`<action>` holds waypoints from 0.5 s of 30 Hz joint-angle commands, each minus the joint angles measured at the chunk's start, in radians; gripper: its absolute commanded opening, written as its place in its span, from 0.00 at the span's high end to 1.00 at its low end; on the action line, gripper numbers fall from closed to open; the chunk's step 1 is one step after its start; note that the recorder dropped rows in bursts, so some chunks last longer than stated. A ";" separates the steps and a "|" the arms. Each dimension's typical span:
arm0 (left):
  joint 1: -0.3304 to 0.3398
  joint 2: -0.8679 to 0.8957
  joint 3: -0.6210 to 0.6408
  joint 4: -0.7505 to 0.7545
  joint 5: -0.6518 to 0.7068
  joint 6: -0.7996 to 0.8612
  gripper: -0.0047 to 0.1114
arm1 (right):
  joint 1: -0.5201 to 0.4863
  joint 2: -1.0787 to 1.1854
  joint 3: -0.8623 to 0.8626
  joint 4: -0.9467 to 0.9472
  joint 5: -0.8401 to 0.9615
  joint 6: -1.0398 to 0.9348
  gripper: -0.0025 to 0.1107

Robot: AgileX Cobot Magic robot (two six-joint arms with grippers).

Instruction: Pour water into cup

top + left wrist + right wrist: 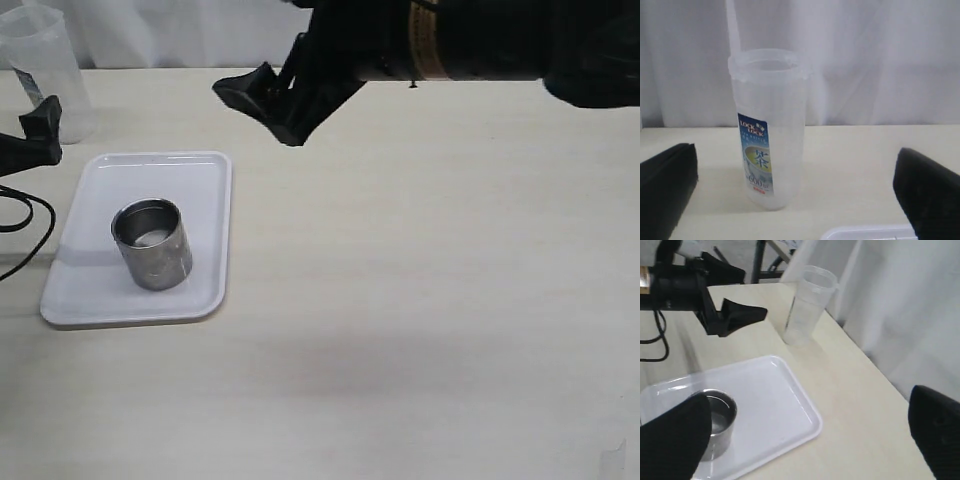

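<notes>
The steel cup (pixel 152 243) stands upright on a white tray (pixel 205 190) at the left. A pale shiny pool of water (pixel 151 236) shows in its bottom. My left gripper (pixel 44 132) is open at the far left edge, just short of a tall translucent container (pixel 45 68). In the left wrist view that container (pixel 770 130) stands beyond and between the wide-apart fingers (pixel 665 190), untouched. My right gripper (pixel 264 108) hangs open above the table, behind the tray. Its wrist view shows the cup (pixel 717 422), the tray (pixel 775 400) and nothing between its fingers (pixel 675 440).
The container (pixel 807 307) stands near the table's back edge, with a white curtain behind it. Black cables (pixel 25 215) lie left of the tray. The left gripper (pixel 735 315) also shows in the right wrist view, next to the container.
</notes>
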 commanded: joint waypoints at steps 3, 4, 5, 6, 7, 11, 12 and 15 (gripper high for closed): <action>-0.001 -0.151 0.083 0.000 -0.009 0.025 0.06 | -0.006 -0.274 0.184 -0.001 0.060 0.090 0.01; -0.001 -0.198 0.096 0.000 -0.009 0.025 0.06 | -0.006 -0.338 0.216 -0.001 0.065 0.102 0.01; -0.001 -0.223 0.102 0.000 0.005 0.025 0.06 | -0.006 -0.373 0.232 -0.001 0.075 0.117 0.01; -0.001 -0.264 0.111 0.000 0.052 0.025 0.06 | -0.006 -0.429 0.255 -0.001 0.088 0.138 0.01; -0.001 -0.298 0.118 0.000 0.088 0.025 0.06 | -0.006 -0.471 0.273 -0.001 0.102 0.152 0.01; -0.001 -0.504 0.145 0.002 0.304 0.025 0.06 | -0.006 -0.674 0.375 -0.001 0.122 0.168 0.01; -0.001 -0.568 0.163 0.004 0.326 0.025 0.06 | -0.006 -0.715 0.400 -0.001 0.122 0.168 0.01; -0.001 -0.750 0.208 0.069 0.420 -0.030 0.06 | -0.006 -0.831 0.468 -0.001 0.122 0.168 0.01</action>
